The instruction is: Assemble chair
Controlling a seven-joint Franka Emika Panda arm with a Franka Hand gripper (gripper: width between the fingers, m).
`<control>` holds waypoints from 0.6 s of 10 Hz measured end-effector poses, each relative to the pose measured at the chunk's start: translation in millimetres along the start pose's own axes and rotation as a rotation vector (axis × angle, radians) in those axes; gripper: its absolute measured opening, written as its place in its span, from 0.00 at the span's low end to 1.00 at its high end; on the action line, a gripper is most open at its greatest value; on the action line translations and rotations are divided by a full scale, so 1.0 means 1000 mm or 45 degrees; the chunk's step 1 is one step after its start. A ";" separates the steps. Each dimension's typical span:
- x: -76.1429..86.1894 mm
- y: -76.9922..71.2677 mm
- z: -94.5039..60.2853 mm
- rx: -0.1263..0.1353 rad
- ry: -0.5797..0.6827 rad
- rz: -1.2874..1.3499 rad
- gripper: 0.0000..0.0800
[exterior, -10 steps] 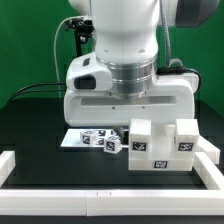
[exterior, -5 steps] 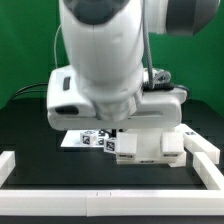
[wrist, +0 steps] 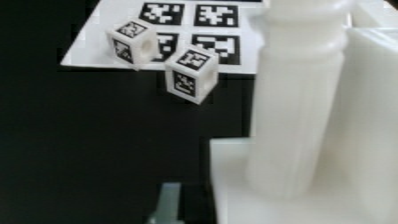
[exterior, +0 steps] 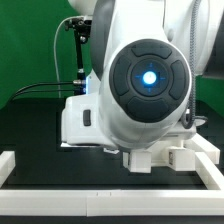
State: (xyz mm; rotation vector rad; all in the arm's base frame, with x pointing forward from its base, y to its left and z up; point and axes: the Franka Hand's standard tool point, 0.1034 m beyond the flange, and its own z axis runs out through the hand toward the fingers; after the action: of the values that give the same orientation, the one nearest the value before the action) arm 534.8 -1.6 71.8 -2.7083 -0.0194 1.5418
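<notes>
The chair's main body (wrist: 306, 130) is a tall stepped block of matte white plastic that fills much of the wrist view. In the exterior view only its lower blocks (exterior: 163, 158) show under the arm. Two small white chair pieces carrying square tags, one (wrist: 134, 42) and another (wrist: 191, 79), stand on and beside the marker board (wrist: 98, 45). My gripper (wrist: 178, 208) is shut, with one dark fingertip (wrist: 169, 205) showing right beside the white body. I cannot tell whether it touches the body. In the exterior view the arm's bulk hides the gripper.
Low white border rails run along the front (exterior: 100, 200), the exterior view's left (exterior: 12, 165) and the exterior view's right (exterior: 206, 163) of the black table. The big arm housing (exterior: 145, 85) with its blue light blocks most of the exterior view. A green backdrop stands behind.
The arm has swung round so that its joint with the blue light faces the exterior camera. It now hides the marker board and the small tagged pieces there.
</notes>
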 end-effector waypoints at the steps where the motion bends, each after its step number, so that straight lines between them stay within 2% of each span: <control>1: 0.001 0.003 0.001 0.005 -0.002 0.006 0.04; 3: 0.000 0.002 0.004 0.006 -0.021 0.027 0.04; 6: 0.008 -0.008 0.016 -0.003 -0.052 0.081 0.04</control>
State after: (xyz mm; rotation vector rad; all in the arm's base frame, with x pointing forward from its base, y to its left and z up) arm 525.1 7.3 56.4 -2.7042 0.0645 1.6141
